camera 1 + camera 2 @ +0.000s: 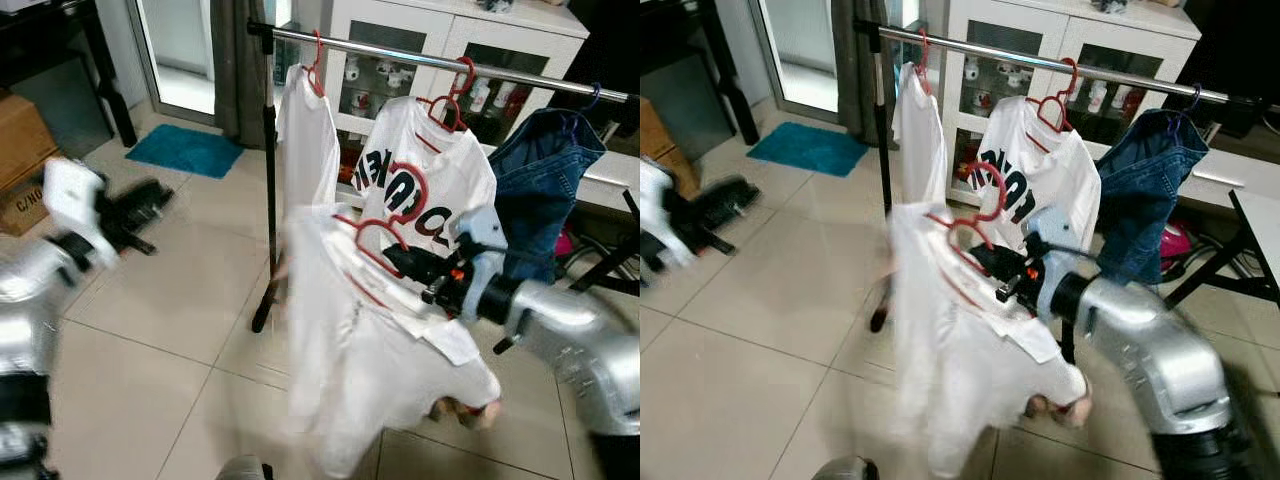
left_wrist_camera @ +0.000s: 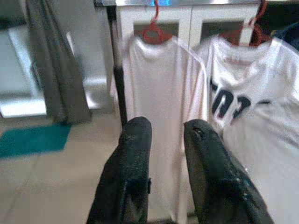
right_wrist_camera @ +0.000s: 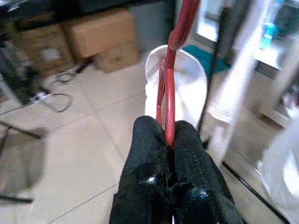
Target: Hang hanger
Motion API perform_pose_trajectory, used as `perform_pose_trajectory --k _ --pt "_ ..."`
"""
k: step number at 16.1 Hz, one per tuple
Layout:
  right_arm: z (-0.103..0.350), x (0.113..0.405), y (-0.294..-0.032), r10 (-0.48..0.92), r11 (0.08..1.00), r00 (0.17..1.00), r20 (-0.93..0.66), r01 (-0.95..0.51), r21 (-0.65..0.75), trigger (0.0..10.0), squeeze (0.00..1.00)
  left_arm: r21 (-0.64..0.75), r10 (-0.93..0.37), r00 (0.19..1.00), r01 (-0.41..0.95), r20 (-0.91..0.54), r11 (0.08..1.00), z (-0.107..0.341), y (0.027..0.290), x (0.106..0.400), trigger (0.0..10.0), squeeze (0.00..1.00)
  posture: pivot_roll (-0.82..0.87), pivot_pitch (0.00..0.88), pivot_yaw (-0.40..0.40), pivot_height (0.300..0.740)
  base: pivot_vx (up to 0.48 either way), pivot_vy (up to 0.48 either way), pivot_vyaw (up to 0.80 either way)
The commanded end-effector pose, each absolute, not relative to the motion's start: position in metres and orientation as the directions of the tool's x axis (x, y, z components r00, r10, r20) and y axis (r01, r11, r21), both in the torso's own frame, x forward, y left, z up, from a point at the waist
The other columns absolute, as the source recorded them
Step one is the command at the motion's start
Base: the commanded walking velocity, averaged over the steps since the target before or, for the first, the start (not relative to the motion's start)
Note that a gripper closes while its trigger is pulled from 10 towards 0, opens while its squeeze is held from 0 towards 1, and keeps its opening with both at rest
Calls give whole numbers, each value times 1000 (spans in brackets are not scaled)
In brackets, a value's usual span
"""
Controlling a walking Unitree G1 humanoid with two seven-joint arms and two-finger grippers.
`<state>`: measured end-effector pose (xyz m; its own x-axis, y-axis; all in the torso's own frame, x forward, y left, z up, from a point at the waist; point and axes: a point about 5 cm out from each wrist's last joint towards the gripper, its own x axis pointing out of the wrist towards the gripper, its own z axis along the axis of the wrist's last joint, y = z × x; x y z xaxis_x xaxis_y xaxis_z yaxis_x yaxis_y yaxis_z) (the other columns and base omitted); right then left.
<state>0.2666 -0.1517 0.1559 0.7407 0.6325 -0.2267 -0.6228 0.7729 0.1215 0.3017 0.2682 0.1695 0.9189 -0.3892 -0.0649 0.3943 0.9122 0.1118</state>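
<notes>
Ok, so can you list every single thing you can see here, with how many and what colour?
Rail: one, silver, across the top.
Hangers on the rail: two red; a third holds the denim.
White shirts on the rail: two, one with dark letters.
Denim garment: one, blue, at the rail's right end.
Held hanger: one, red, carrying a white shirt, below the rail.
Mat: one, teal, on the floor.
Cardboard box: brown, far left.
Cabinet: white, behind the rail.
Right claw: black, shut on the held hanger.
Left claw: black, open, empty.
</notes>
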Motion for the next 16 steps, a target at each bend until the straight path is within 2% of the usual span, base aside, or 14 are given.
perform_pose_trajectory --k 1,2,3,4,5,7,8,10,12,14,16 --pt "147 273 -158 499 867 845 -191 -482 130 10000 0 136 -402 911 411 -88 901 163 240 301 10000 90 14 0 -36 740 0 0 0" --pt "143 274 -158 461 887 867 -188 -441 138 10000 0 150 -400 913 408 -86 900 161 234 300 10000 90 14 0 -36 740 0 0 0" --pt "132 276 -159 356 933 913 -197 -336 128 10000 0 150 -421 904 428 -75 891 152 212 299 10000 0 9 0 -27 740 0 0 0" --pt "123 277 -159 275 959 938 -212 -252 130 10000 0 130 -444 892 452 -83 883 144 196 298 10000 0 8 0 -26 740 0 0 0" --pt "121 278 -160 249 964 944 -218 -221 146 10000 0 126 -445 891 454 -97 882 140 192 297 10000 0 8 0 -26 740 0 0 0" --pt "116 280 -163 197 975 954 -227 -168 143 10000 0 111 -433 895 443 -103 890 133 186 296 10000 0 -11 0 -16 740 0 0 0" --pt "113 283 -164 135 989 967 -217 -120 81 10000 0 84 -373 922 382 -99 921 126 188 295 10000 0 -33 0 2 740 0 0 0" --pt "108 283 -165 61 997 980 -187 -53 47 10000 0 69 -338 935 346 -110 936 117 187 289 10000 0 -37 0 6 740 0 0 0" --pt "105 284 -168 21 997 985 -172 -9 74 10000 0 68 -332 937 341 -108 938 114 182 285 10000 0 -24 0 2 740 120 0 0" --pt "106 287 -169 5 997 990 -143 7 79 10000 0 44 -318 943 323 -102 945 109 180 284 10000 0 -24 0 2 740 262 0 0" --pt "106 290 -164 30 1000 992 -125 -30 9 10000 0 48 -315 942 322 -115 946 104 178 284 10000 0 -26 0 8 740 287 0 0"
